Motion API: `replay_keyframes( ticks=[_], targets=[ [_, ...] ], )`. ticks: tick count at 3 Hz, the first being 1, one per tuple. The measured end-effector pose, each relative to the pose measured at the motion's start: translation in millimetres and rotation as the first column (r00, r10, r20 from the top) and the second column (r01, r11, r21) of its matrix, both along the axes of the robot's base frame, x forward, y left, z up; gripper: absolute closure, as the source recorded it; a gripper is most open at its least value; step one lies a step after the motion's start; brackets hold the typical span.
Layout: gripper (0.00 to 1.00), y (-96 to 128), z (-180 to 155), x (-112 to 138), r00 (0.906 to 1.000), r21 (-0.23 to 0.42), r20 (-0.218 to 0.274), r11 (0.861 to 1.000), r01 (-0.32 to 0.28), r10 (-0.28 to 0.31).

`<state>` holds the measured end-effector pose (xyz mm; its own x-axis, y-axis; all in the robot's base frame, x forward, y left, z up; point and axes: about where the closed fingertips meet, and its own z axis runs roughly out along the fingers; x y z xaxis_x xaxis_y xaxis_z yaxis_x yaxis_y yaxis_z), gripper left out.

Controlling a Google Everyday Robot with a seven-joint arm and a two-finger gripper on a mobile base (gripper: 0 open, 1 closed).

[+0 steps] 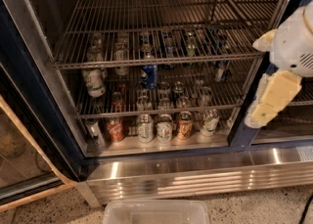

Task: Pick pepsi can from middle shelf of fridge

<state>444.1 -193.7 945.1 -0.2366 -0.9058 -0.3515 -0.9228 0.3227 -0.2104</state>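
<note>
The fridge (41, 96) stands open with its dark-blue frame and steel walls. The pepsi can (149, 75), dark blue with a round logo, stands upright on the middle shelf (98, 115), near its centre and behind the front rail. Several other cans stand around it, including a second dark-blue can (221, 70) farther right. My gripper (268, 101), pale yellow under a white wrist, hangs in front of the fridge's right side. It is outside the shelves, well to the right of the pepsi can and a little lower, and holds nothing that I can see.
A white-and-green can (94, 82) stands at the shelf's left. A red can (116, 129) and several more line the fridge floor. The top wire rack (146, 62) overhangs the pepsi can. A ribbed steel base panel (195, 174), a clear plastic bin (156, 212) and the open door (19, 169) lie below and left.
</note>
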Motion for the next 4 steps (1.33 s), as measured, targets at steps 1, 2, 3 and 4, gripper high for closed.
replay_keyframes(
  ticks=[1, 2, 3, 4],
  targets=[
    [0.00, 19.6, -40.2, -7.9, 0.9935, 0.188, -0.034, 0.976, 0.113, -0.109],
    [0.00, 55.7, -68.3, 15.1, 0.9906, 0.377, -0.044, 0.916, 0.137, -0.130],
    [0.00, 62.5, -62.3, 23.2, 0.9888, 0.414, -0.029, 0.898, 0.145, -0.146],
    [0.00, 64.2, -61.9, 22.7, 0.9886, 0.421, -0.023, 0.896, 0.144, -0.149]
  ],
)
